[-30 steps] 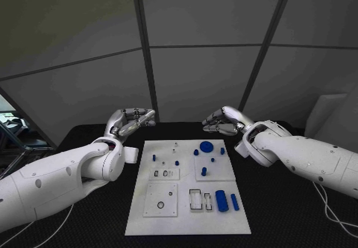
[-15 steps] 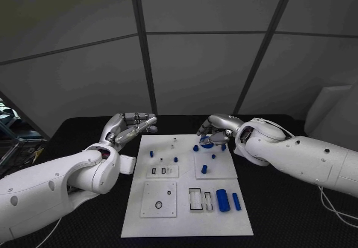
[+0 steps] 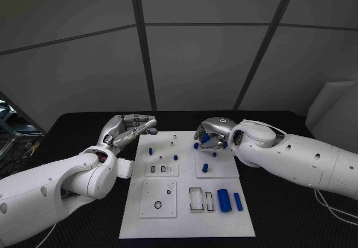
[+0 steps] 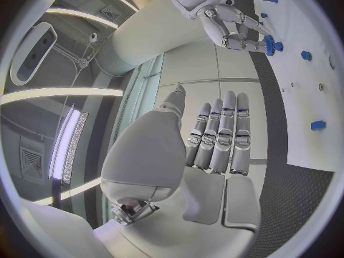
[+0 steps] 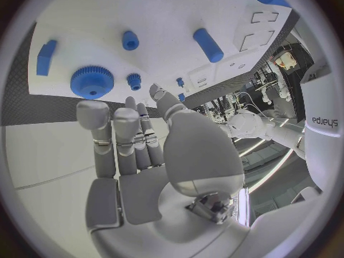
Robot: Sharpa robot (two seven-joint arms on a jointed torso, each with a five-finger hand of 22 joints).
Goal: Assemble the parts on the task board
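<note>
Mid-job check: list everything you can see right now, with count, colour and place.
Table: one, black, under everything.
Task board: one, white, mid-table.
Gears: two, blue, board's far end, below the right hand.
Cylinders: two, blue, lying at the board's near right.
Small pegs: several, blue, standing across the board's far half.
Left hand: silver, open, at the board's far left corner.
Right hand: silver, open, over the gears.

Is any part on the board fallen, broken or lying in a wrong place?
Nothing stands out. The blue parts sit tidily on the board, and the right hand hovers above the gears.
</note>
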